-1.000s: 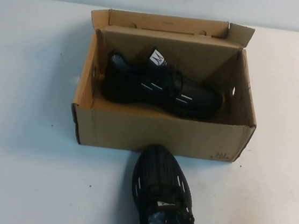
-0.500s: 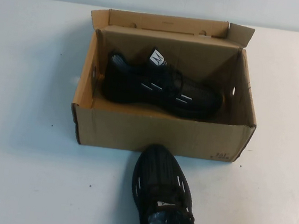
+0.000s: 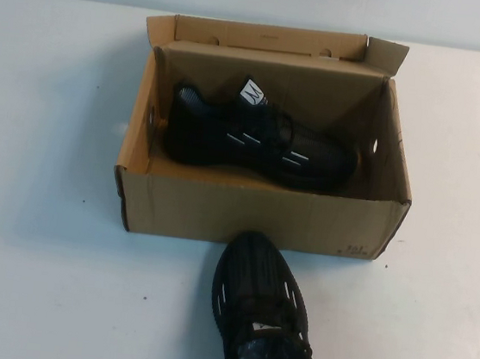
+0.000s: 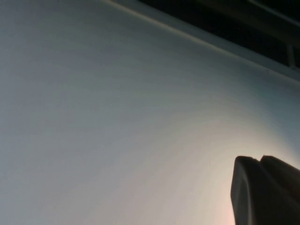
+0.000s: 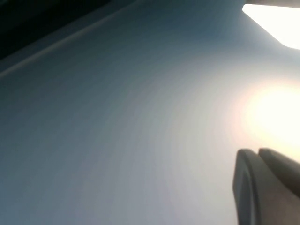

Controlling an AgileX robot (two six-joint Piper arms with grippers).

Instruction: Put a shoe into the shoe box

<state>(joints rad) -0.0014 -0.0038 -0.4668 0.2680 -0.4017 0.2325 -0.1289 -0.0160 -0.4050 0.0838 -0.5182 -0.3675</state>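
Nearest of all, a black shoe [image 3: 263, 321] lies on the white counter [image 3: 38, 278]. Its toe points away, at the near wall of the shoe box [image 3: 257, 216], and comes very close to it. I cannot tell if the toe touches the wall. The heel end runs off the near edge of the high view.

Farther back sits the brown box, open at the top, with its lid flap [image 3: 273, 38] standing up at the far side. A second black shoe [image 3: 258, 138] already lies inside, set across the box with its toe to the right.

No arm shows in the high view. The left gripper [image 4: 265, 190] shows only as a dark piece in its own wrist view, tipped up against a pale surface. The right gripper [image 5: 265, 187] looks the same in its view. The jaws of both are shut, and nothing seems to be held.

So the reach for the near shoe has not begun, I think. Next, one arm needs to come over the near shoe, grab it around the middle, lift it above the near wall, and set it down beside the other one.
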